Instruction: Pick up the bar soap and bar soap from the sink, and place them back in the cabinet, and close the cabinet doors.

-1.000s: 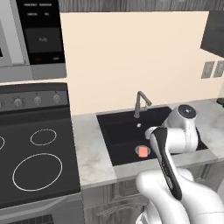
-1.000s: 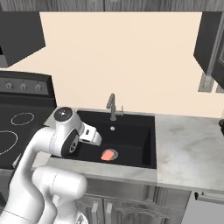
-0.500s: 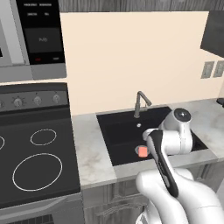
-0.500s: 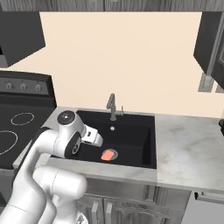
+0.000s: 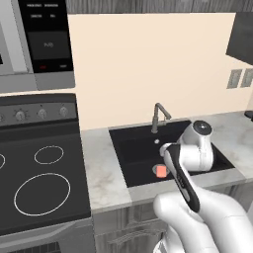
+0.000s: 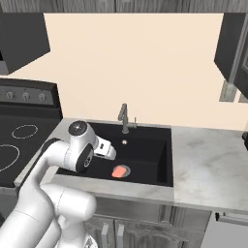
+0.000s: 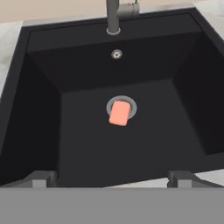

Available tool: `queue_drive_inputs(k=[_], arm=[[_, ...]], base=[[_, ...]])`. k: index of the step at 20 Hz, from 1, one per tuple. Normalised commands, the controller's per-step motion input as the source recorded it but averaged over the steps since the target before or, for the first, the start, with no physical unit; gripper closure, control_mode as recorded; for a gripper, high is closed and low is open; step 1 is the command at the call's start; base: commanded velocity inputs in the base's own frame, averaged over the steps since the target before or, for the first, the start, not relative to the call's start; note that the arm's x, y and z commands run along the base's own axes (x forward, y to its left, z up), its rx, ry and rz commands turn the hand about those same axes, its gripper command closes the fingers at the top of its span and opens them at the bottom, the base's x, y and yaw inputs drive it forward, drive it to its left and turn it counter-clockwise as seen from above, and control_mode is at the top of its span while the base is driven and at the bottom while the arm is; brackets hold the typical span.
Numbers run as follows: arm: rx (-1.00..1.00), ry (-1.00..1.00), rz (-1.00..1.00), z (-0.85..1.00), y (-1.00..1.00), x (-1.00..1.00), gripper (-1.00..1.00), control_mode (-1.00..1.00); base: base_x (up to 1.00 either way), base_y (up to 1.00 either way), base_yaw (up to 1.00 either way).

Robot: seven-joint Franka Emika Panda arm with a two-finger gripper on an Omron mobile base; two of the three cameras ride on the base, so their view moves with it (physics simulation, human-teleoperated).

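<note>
— Where was the soap at that moment?

— One salmon-orange bar soap (image 7: 119,113) lay flat on the floor of the black sink (image 7: 39,131), resting right on top of the round silver drain (image 7: 130,103) so that only the drain's rim showed around it. The same bar showed from the left base camera (image 5: 161,171) and from the right one (image 6: 119,171), each time near the middle of the basin floor.

— And the claw?

— The gripper (image 7: 112,178) hung above the front edge of the sink, looking down and back toward the faucet (image 7: 114,14). Its two dark fingertips (image 7: 42,178) stood far apart at the bottom of the hand view, nothing between them, so it was released and empty, well clear of the soap.

— Anything else around?

— The stovetop (image 5: 39,178) with its white rings sat to the left of the sink, across a strip of grey marbled counter (image 5: 101,170). A dark wall cabinet door (image 6: 231,46) hung at the upper right of the right base view.
</note>
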Motion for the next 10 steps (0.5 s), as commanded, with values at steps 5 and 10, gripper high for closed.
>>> queue_drive_inputs(k=[5,10], arm=[[0.0,0.0,0.0,-0.23,0.0,0.23,-1.0,-1.0],[0.0,0.0,0.0,-0.24,0.0,0.25,-1.0,-1.0]], base=[[0.0,0.0,0.0],[0.0,0.0,0.0]])
